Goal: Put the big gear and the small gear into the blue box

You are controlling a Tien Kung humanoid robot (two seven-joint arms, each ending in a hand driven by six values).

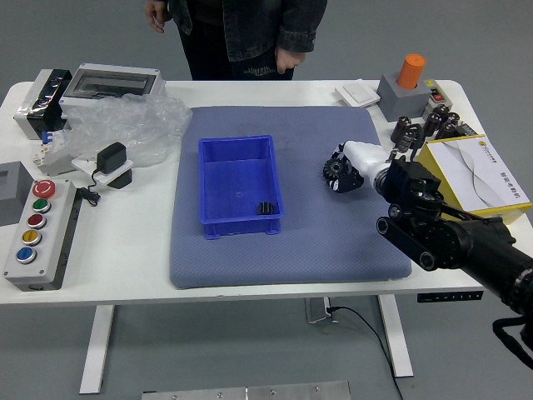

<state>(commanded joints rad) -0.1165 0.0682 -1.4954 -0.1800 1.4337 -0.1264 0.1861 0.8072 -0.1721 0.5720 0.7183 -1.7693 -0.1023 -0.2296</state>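
Observation:
My right hand (348,169) reaches in over the right part of the blue-grey mat, its white-covered section pointing left. The black fingertips are closed around a dark toothed wheel, the big gear (335,169), whose face shows on their left side. Its far edge is hidden by the fingertips. The blue box (237,225) stands left of the hand, apart from it. A small black gear (266,207) lies inside, by the near right corner. My left arm is out of view.
A yellow-and-white box (479,175) stands beside the right forearm, with a grey block and orange cylinder (411,72) behind. Plastic wrap (137,125) and a button panel (37,237) occupy the left. A person stands at the far side, both hands lowered, touching nothing on the table.

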